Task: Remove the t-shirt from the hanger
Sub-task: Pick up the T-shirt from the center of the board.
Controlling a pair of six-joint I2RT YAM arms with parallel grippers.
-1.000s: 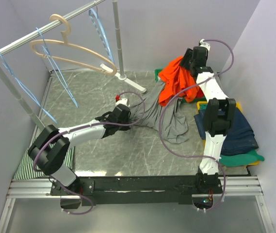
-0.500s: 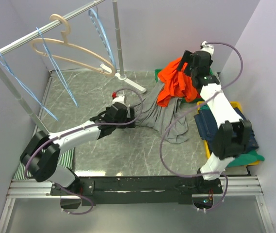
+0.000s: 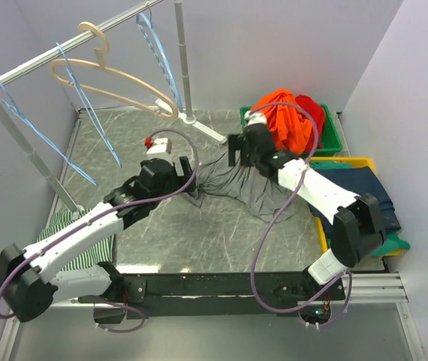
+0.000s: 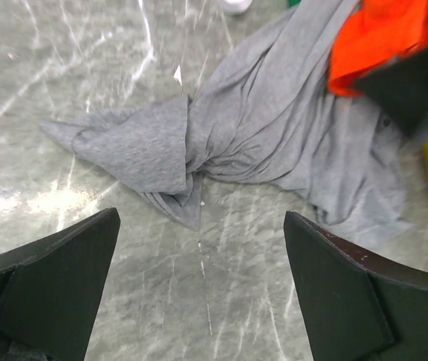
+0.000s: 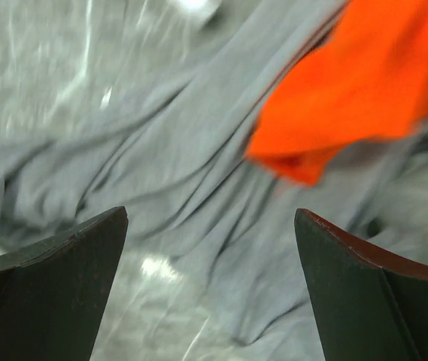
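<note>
The crumpled grey cotton t-shirt (image 3: 253,183) lies loose on the grey marble-patterned surface (image 3: 198,233), off the bare beige hanger (image 3: 167,105) on the metal rail (image 3: 48,54), so with the left tool (image 4: 201,218) and right tool (image 5: 210,214) both released and empty, lifting straight up should avoid snagging folds; no writing is legible.

No text, label, brand, number or sign can be read in any view. The gray t-shirt (image 4: 274,128) shows only plain cloth, and so does the orange garment (image 3: 289,120) at 1 o'clock in the green bin.
</note>
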